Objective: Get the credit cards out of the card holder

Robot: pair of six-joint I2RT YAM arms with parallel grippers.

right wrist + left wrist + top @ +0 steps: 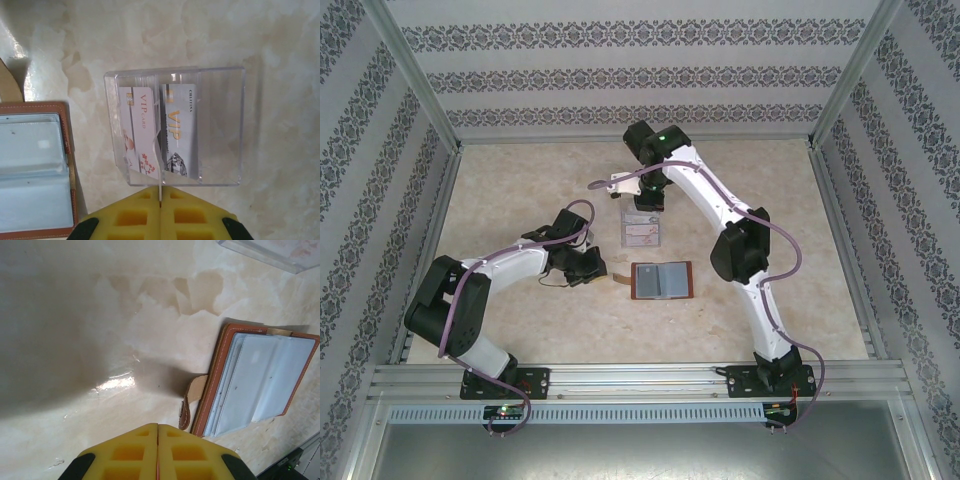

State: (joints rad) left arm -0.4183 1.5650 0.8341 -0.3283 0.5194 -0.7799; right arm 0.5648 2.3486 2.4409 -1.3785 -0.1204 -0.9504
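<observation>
Cards (180,130) lie in the clear tray (225,125) beside the open wallet (662,281), and I see the left claw (158,427) and right claw (160,191) both clenched.

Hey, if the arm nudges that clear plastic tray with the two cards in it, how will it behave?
The clear tray looks thin-walled, so probably light and rigid. Sitting flat on the glossy tabletop, it would likely slide rather than tip. The two VIP cards sit loose inside and may shift.
</observation>
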